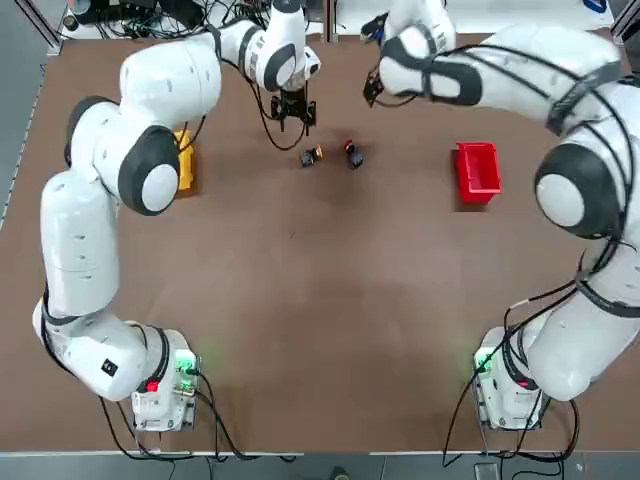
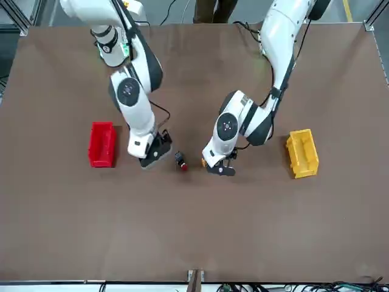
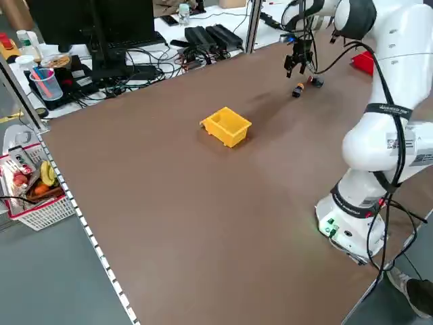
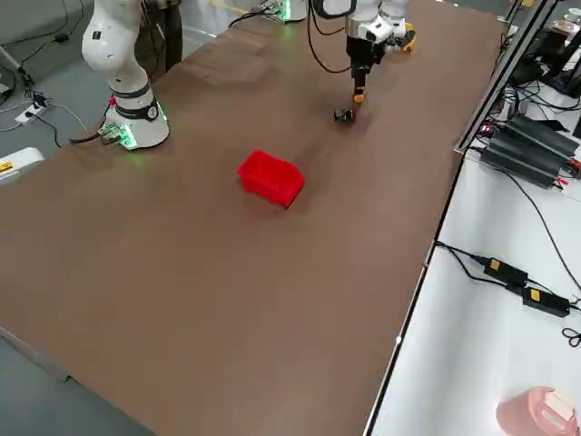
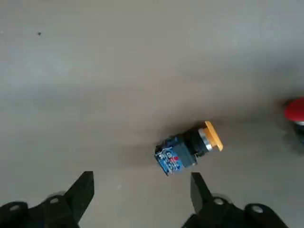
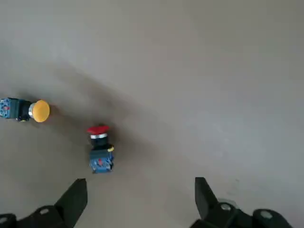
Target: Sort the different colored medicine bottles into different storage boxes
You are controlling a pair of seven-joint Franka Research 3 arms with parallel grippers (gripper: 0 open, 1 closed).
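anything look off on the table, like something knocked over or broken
Nothing looks spilled or broken. The orange-capped bottle and the red-capped bottle lie on their sides at different angles, but that seems ordinary before sorting. The yellow box and red box look undamaged.

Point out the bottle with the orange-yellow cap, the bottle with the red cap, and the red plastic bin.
Orange-yellow-capped dark bottle (image 5: 185, 149): left wrist view, body.
Red-capped dark bottle (image 6: 100, 154): right wrist view, body.
Red plastic bin (image 1: 478, 171): top view, floor.
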